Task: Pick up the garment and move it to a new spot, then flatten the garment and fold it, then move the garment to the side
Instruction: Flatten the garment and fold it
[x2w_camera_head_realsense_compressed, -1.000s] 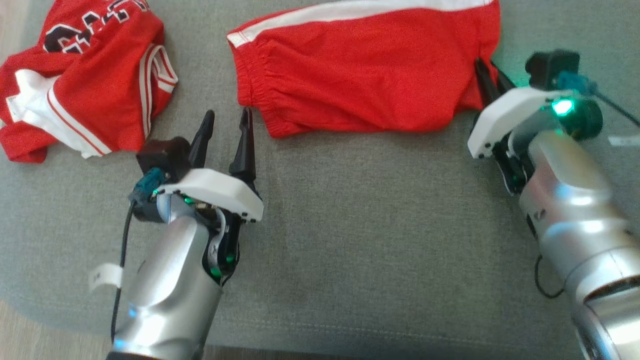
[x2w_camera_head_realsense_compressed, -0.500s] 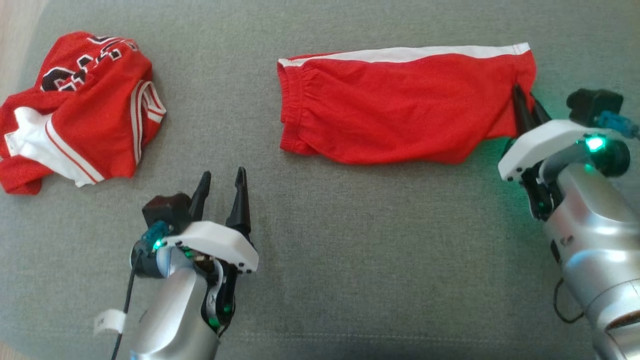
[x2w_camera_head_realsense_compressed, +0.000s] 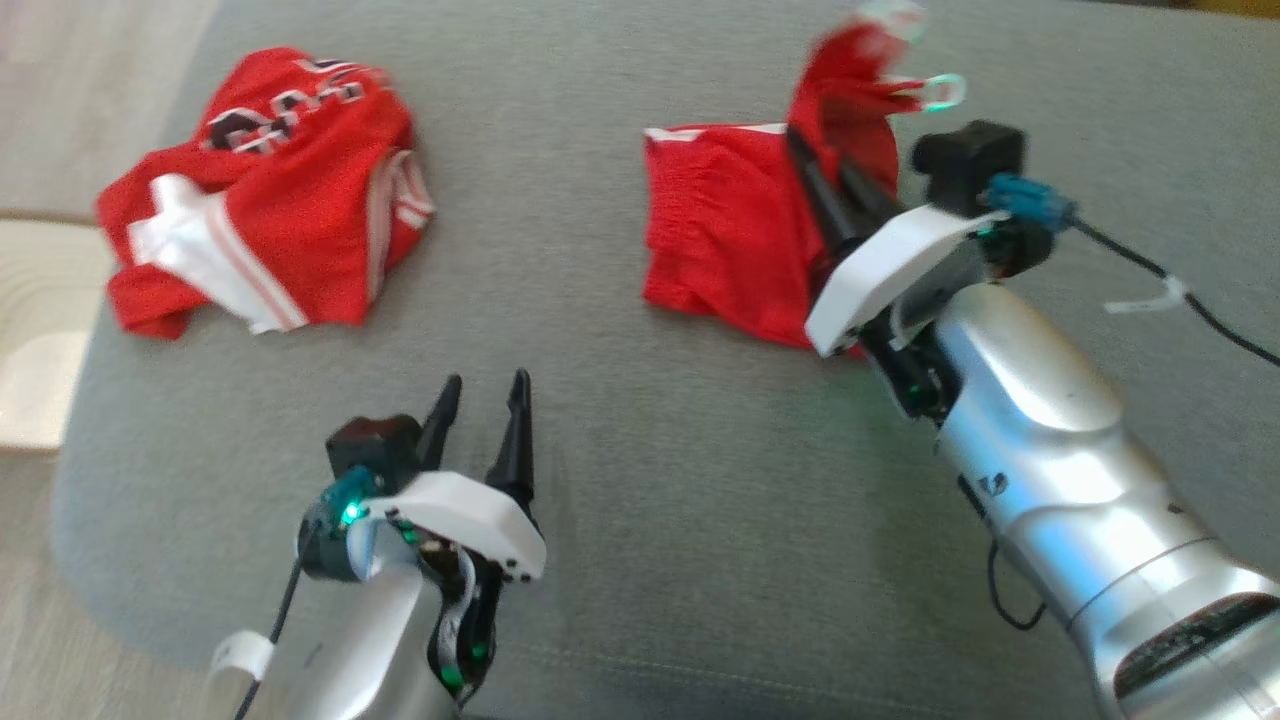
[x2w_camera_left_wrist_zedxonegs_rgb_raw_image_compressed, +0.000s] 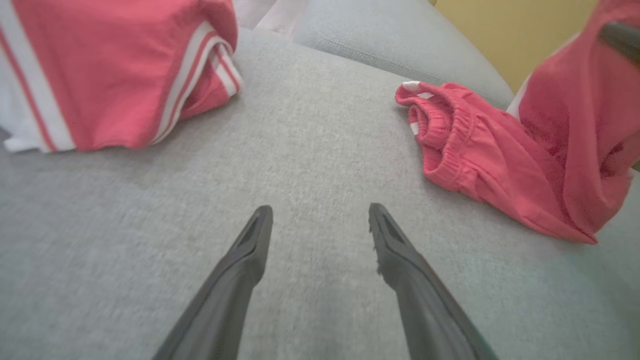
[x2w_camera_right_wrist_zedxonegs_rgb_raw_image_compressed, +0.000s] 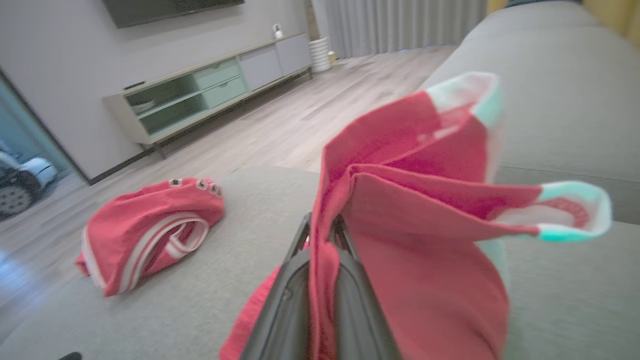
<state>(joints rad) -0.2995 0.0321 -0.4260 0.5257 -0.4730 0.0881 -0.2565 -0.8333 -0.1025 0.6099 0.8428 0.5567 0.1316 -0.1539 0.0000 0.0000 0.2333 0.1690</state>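
Note:
The garment (x2w_camera_head_realsense_compressed: 735, 235) is a pair of red shorts with a white side stripe, lying on the grey sofa cushion (x2w_camera_head_realsense_compressed: 680, 480). My right gripper (x2w_camera_head_realsense_compressed: 815, 170) is shut on its right end and holds that end lifted above the waistband half. In the right wrist view the red cloth (x2w_camera_right_wrist_zedxonegs_rgb_raw_image_compressed: 425, 225) is pinched between the dark fingers (x2w_camera_right_wrist_zedxonegs_rgb_raw_image_compressed: 295, 285) and fans out ahead. The left wrist view has the elastic waistband (x2w_camera_left_wrist_zedxonegs_rgb_raw_image_compressed: 450, 145) at the right, resting on the cushion. My left gripper (x2w_camera_head_realsense_compressed: 485, 395) stands open above bare cushion, apart from both garments; its fingers (x2w_camera_left_wrist_zedxonegs_rgb_raw_image_compressed: 240, 265) hold nothing.
A crumpled red jersey (x2w_camera_head_realsense_compressed: 270, 190) with white trim and dark lettering lies at the cushion's far left, near its edge. Beyond that edge is pale wooden floor (x2w_camera_head_realsense_compressed: 60, 90). The right wrist view has a low TV cabinet (x2w_camera_right_wrist_zedxonegs_rgb_raw_image_compressed: 210, 85) against the wall.
My right gripper has lifted the shorts' right end and carried it left over the rest, bunching the shorts. The head camera has shifted. The left gripper stays open.

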